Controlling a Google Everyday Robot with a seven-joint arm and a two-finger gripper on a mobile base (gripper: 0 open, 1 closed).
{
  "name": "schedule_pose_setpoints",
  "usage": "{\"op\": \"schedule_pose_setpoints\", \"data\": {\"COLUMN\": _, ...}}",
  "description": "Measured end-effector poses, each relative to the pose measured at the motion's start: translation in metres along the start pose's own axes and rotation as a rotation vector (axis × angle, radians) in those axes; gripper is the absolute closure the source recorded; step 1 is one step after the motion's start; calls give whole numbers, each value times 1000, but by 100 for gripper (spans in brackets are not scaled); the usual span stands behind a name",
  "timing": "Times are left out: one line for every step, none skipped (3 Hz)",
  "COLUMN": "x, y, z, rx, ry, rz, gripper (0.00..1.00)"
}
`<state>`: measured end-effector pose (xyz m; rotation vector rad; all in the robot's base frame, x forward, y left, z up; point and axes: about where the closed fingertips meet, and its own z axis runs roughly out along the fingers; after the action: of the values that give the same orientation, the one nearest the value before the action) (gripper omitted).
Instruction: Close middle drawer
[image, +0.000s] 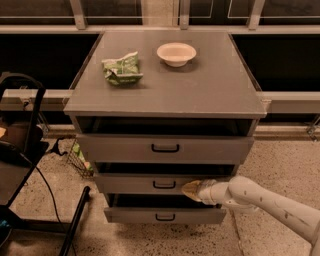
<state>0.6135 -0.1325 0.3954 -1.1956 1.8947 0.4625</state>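
The middle drawer (135, 184) is the grey second of three in the cabinet, with a small black bar handle (164, 185) at its centre. It stands only slightly out, less than the bottom drawer (135, 215) below it. My gripper (190, 190) comes in from the lower right on a white arm (270, 202). Its tip rests against the middle drawer's front, just right of the handle.
The top drawer (110, 148) has a larger black handle. On the cabinet top (210, 85) lie a green crumpled bag (121, 68) and a white bowl (176, 53). A black stand with cables (25, 150) is at the left. Dark windows run behind.
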Motion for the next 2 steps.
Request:
{"op": "schedule_pose_setpoints", "data": {"x": -1, "y": 17, "z": -14, "rx": -63, "ry": 11, "rz": 35, "gripper": 100}}
{"op": "schedule_pose_setpoints", "data": {"x": 4, "y": 47, "z": -41, "rx": -160, "ry": 57, "rz": 122, "gripper": 100}}
